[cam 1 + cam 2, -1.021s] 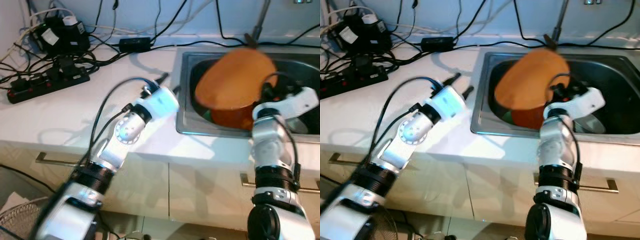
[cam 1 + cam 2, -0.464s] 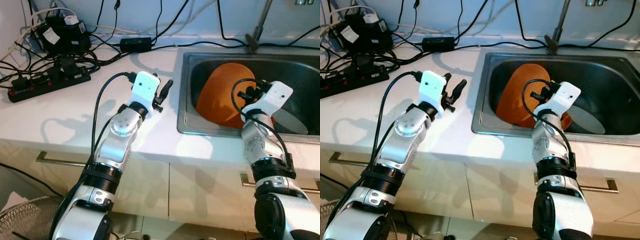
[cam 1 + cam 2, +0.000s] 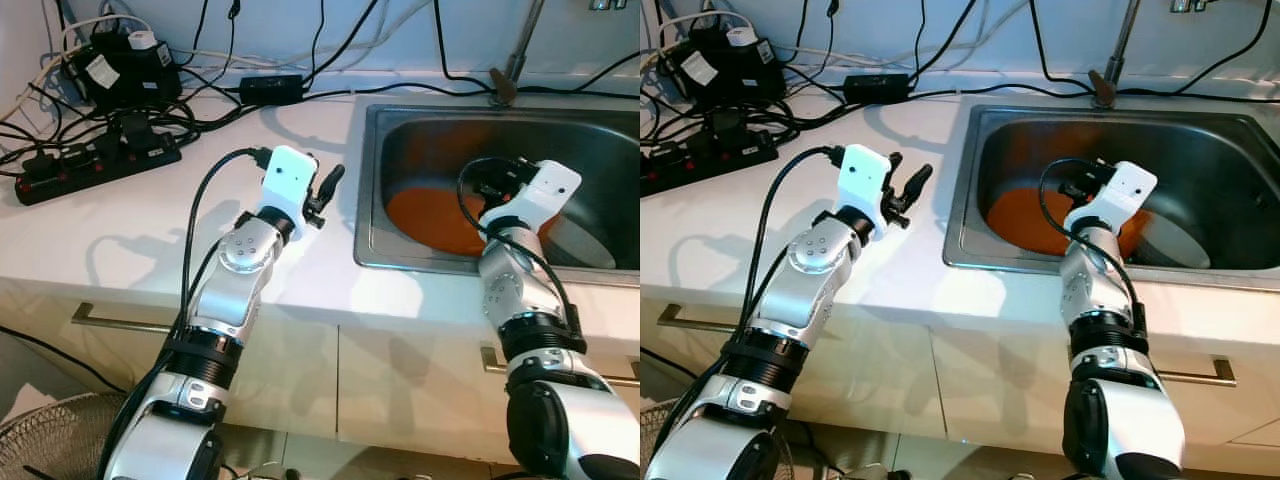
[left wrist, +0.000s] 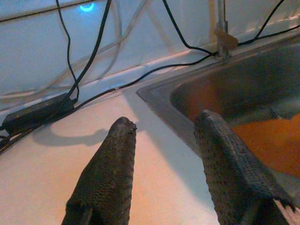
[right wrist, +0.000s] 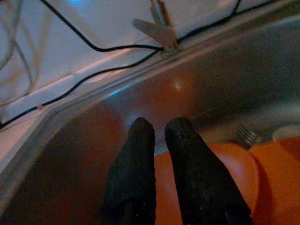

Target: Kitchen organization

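An orange plate [image 3: 430, 215] lies low on the floor of the steel sink [image 3: 362, 200], also seen under the right fingers as orange plate [image 5: 225, 164]. My right gripper [image 5: 159, 125] hangs inside the sink just above that plate; its black fingers [image 3: 480, 187] are shut with nothing between them. My left gripper [image 3: 908, 168] hovers over the white counter [image 3: 150, 230] just left of the sink rim, open and empty, with its fingers [image 4: 119, 140] pointing toward the basin.
A white dish [image 3: 1175, 240] and a fork [image 5: 243, 136] lie in the sink beside the orange plate. The faucet base [image 3: 500, 82] stands behind the basin. A black power strip [image 3: 95, 165], an adapter [image 3: 272, 88] and tangled cables crowd the back left counter.
The orange plate, raised and tilted at my right gripper a second ago, leaned in the sink and now lies flat. My left arm swung upright and then held still.
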Robot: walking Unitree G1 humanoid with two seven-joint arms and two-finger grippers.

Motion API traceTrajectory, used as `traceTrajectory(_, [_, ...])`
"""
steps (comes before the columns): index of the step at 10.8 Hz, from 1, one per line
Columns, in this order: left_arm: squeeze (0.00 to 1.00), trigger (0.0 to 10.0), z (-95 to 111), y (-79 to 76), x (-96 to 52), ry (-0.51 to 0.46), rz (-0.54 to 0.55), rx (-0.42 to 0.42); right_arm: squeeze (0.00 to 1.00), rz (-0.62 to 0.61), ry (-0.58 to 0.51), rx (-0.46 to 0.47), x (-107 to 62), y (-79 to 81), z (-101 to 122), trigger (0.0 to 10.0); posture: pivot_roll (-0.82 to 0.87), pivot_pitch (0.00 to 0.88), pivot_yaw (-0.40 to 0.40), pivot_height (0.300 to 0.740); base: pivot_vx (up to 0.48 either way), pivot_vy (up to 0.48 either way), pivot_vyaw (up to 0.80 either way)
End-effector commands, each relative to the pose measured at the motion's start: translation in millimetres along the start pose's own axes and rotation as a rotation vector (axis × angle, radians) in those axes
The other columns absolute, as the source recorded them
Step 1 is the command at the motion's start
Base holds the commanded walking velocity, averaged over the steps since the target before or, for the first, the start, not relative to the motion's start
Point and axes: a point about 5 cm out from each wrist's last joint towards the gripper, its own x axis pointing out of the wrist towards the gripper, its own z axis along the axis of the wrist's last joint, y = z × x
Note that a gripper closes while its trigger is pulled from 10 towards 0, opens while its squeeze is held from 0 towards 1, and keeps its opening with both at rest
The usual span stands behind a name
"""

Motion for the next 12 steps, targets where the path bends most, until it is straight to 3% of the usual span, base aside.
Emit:
traceTrajectory(1, [0.0, 10.0, 0.3, 4.9, -3.7, -0.012, 0.024, 0.0, 0.0, 0.044, -0.064, -0.047, 0.4, 11.9, 8.9, 10.0, 0.04, 0.027, 0.056, 0.74, 0.0, 0.0, 0.0])
traceTrajectory(3, [0.0, 10.0, 3.3, 13.9, -9.5, -0.106, 0.128, 0.024, 0.0, 0.173, -0.298, -0.159, -20.3, 38.3, 29.4, 10.0, 0.02, 0.035, 0.056, 0.74, 0.0, 0.0, 0.0])
traceTrajectory(5, [0.0, 10.0, 7.6, 24.5, -17.8, -0.189, 0.226, 0.078, 0.0, 0.209, -0.369, -0.224, -40.9, 48.1, 23.7, 10.0, 0.01, 0.039, 0.062, 0.74, 0.0, 0.0, 0.0])
traceTrajectory(6, [0.0, 10.0, 8.2, 27.7, -22.4, -0.219, 0.266, 0.096, 0.0, 0.196, -0.386, -0.28, -55.1, 47.8, 12.9, 10.0, 0.01, 0.039, 0.066, 0.74, 0.0, -0.289, 0.0])
traceTrajectory(8, [0.0, 10.0, 5.9, 27.1, -23.3, -0.231, 0.276, 0.091, 0.0, 0.211, -0.398, -0.312, -63.5, 53.4, 12.2, 10.0, 0.0, 0.036, 0.067, 0.74, 0.0, -0.48, 0.0])
traceTrajectory(12, [0.0, 10.0, 1.1, 21.2, -25.2, -0.241, 0.25, 0.102, 0.0, 0.202, -0.43, -0.318, -65.8, 59.0, 18.0, 10.0, -0.01, 0.019, 0.061, 0.74, 0.0, -0.48, -0.4])
